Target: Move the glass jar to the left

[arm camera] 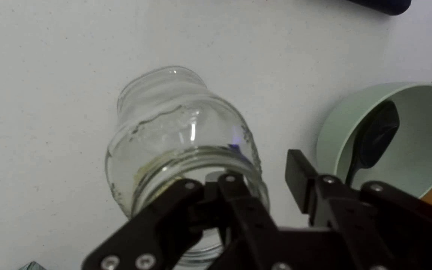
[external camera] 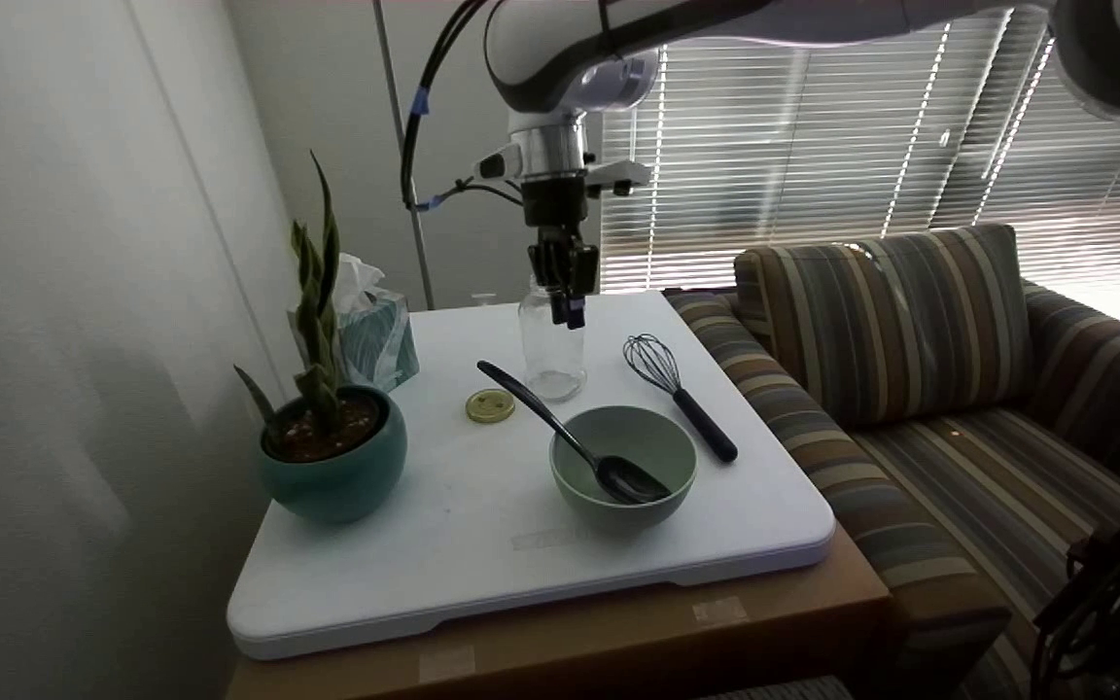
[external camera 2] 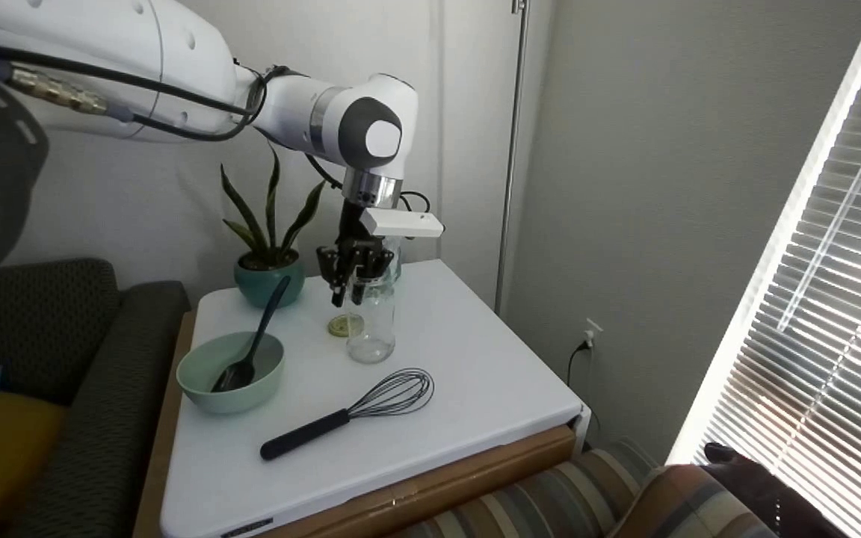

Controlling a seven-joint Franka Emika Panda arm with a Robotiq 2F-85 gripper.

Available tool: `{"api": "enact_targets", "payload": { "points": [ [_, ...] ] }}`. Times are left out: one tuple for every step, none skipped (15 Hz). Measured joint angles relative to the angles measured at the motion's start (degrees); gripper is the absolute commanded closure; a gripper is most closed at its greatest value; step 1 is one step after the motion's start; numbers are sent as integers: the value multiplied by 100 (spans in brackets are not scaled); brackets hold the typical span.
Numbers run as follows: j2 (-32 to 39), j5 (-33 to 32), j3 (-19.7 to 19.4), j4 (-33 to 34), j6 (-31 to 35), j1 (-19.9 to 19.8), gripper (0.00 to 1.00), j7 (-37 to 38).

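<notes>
The clear glass jar (external camera: 552, 365) stands upright on the white table; it also shows in an exterior view (external camera 2: 372, 329) and in the wrist view (arm camera: 178, 123). It has no lid on. My gripper (external camera: 565, 313) is at the jar's top, pointing down, and also shows in an exterior view (external camera 2: 347, 297). In the wrist view the gripper (arm camera: 257, 180) is open, with nothing between its fingers but perhaps the jar's rim. One finger overlaps the jar's mouth; the other is outside, on the bowl side. I cannot tell whether the first finger is inside the mouth or above it.
A grey-green bowl (external camera: 579, 510) holding a black spoon (external camera: 630, 479) stands near the jar. A whisk (external camera: 706, 425) lies beside them. A gold lid (external camera: 490, 406) lies by the jar. A potted plant (external camera: 332, 481) and a tissue box (external camera: 380, 340) stand along the wall side. A striped armchair (external camera: 871, 486) adjoins the table.
</notes>
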Motion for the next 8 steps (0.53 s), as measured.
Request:
{"api": "enact_targets", "payload": {
  "points": [
    [0,0,0,10,3,1,23,71],
    [-1,0,0,31,10,4,16,150],
    [-3,0,0,66,15,9,9,222],
    [-7,0,0,110,20,14,2,275],
    [-15,0,0,155,22,19,0,327],
    [-23,0,0,209,26,20,0,381],
    [-30,0,0,278,28,20,0,439],
    [-37,0,0,348,29,21,0,484]
  ]
}}
